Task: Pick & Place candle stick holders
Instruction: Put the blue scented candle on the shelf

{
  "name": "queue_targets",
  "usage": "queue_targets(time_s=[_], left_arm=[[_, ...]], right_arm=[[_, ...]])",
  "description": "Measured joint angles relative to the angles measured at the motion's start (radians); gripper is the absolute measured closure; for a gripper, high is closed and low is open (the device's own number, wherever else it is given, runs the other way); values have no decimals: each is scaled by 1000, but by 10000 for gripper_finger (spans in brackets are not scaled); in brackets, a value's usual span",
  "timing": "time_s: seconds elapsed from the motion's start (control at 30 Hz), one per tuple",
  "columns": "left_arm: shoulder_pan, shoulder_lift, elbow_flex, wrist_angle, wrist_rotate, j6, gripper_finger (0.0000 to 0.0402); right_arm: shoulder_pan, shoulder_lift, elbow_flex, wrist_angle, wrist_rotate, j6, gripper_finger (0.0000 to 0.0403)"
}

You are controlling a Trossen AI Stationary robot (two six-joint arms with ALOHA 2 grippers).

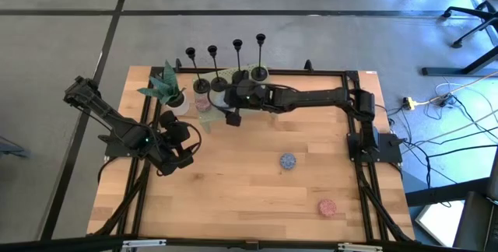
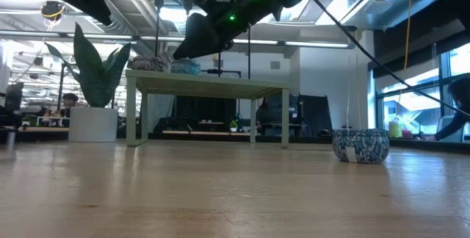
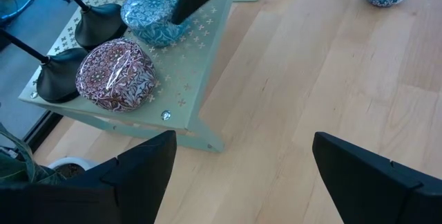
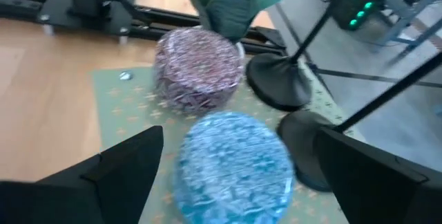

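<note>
At the front of the wooden table [image 1: 233, 197] a pink patterned tin [image 1: 326, 207] sits near the right corner, and a blue patterned tin [image 1: 288, 161] sits farther in; whether anything is inside either I cannot tell. To the left, the left gripper [image 1: 177, 152] hangs above bare wood, fingers spread and empty. At the back stands a small pale-green stand [image 3: 197, 65] carrying a maroon tin [image 3: 116, 74] and a blue tin on the stand [image 3: 156, 13]. The right gripper [image 1: 233, 104] hovers just over them, fingers wide apart, gripping nothing. The four candle stick holders [image 1: 226, 69] stand in a row just beyond it on the stand's far edge, beside a potted plant [image 1: 165, 89]. Their stems are cut off in the wrist views.
</note>
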Motion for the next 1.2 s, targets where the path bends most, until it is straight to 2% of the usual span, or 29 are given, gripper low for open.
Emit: queue_targets(time_s=[0.2, 0.37, 0.53, 0.77, 0.87, 0.93, 1.2], left_arm=[[0, 0, 0, 0, 0, 0, 64], [0, 0, 0, 0, 0, 0, 64], [0, 0, 0, 0, 0, 0, 64], [0, 0, 0, 2, 0, 0, 64], [0, 0, 0, 3, 0, -1, 64], [0, 0, 0, 3, 0, -7, 64], [0, 0, 0, 8, -5, -28, 64]], right_arm=[[24, 0, 0, -4, 80, -43, 25], [43, 0, 0, -8, 90, -48, 25], [79, 0, 0, -16, 156, -75, 25], [171, 0, 0, -84, 393, -207, 25], [208, -14, 9, -208, 425, -218, 25], [230, -22, 31, -323, 423, -169, 25], [301, -82, 82, -791, 403, 161, 25]])
